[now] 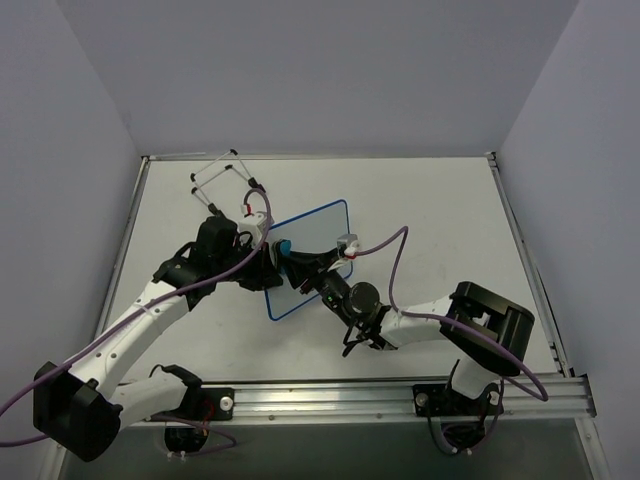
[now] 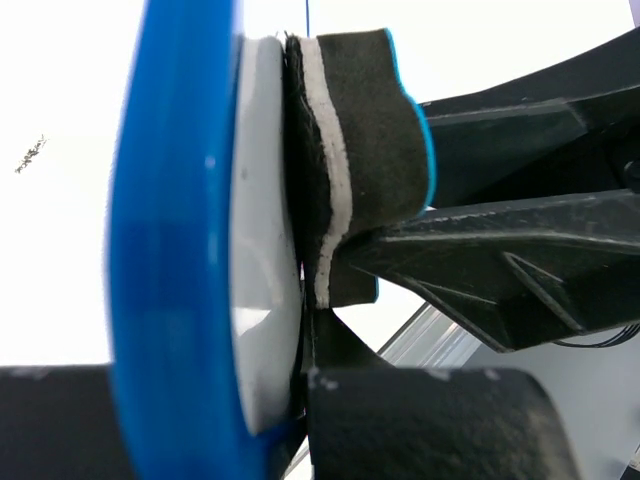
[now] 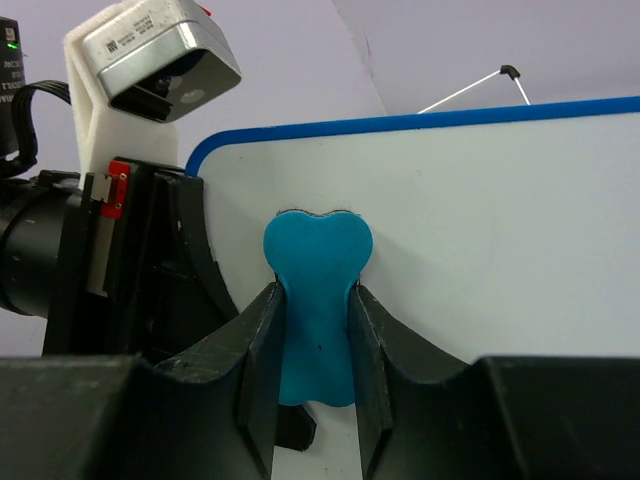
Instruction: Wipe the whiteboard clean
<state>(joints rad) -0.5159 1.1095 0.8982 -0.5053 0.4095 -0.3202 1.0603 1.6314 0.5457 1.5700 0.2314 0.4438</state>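
The whiteboard (image 1: pixel 318 235), white with a thin blue frame, is held tilted near the table's middle. My left gripper (image 1: pixel 262 264) is shut on its left edge. In the left wrist view the blue frame (image 2: pixel 170 250) and white face (image 2: pixel 262 240) run between that gripper's (image 2: pixel 275 400) jaws. My right gripper (image 1: pixel 298 266) is shut on a small blue eraser (image 1: pixel 284 247). The eraser (image 3: pixel 317 290) sits squeezed between the right gripper's (image 3: pixel 315 345) fingers, its dark felt (image 2: pixel 355 150) pressed flat against the board (image 3: pixel 480 220). No writing shows on the visible board face.
A thin wire easel stand (image 1: pixel 224 180) lies at the back left of the table, and its tip (image 3: pixel 505 72) shows above the board. A metal rail (image 1: pixel 400 395) runs along the near edge. Walls close in the left, back and right sides.
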